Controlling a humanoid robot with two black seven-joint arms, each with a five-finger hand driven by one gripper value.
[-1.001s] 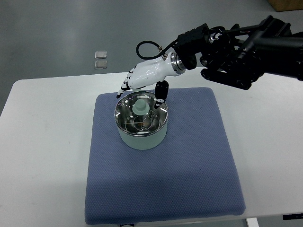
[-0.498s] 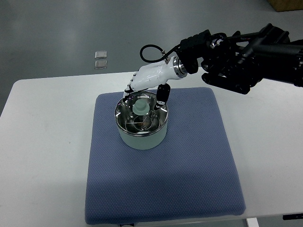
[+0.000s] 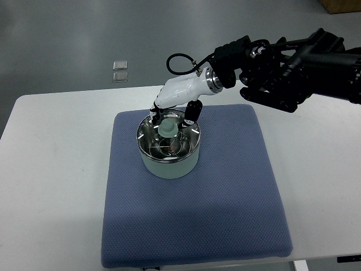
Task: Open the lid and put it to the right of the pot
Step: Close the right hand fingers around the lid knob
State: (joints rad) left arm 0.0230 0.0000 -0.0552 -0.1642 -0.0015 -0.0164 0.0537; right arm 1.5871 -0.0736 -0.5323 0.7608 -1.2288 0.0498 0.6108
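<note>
Probably a robotics lab: bare white table [image 3: 56, 169], blue mat [image 3: 225, 197], grey floor [image 3: 84, 34]

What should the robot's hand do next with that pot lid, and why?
Probably close the fingers on the knob and lift straight up. The right hand sits over the pot with fingers on either side of the pale knob, but the shiny lid is on the pot. A firm pinch seems needed before moving it to the mat on the right.

No words, labels, brand names or numbers are readable anywhere: not on the pot [image 3: 168, 151], the mat [image 3: 225, 197], the worktop [image 3: 56, 169] or the hand [image 3: 175, 110].
</note>
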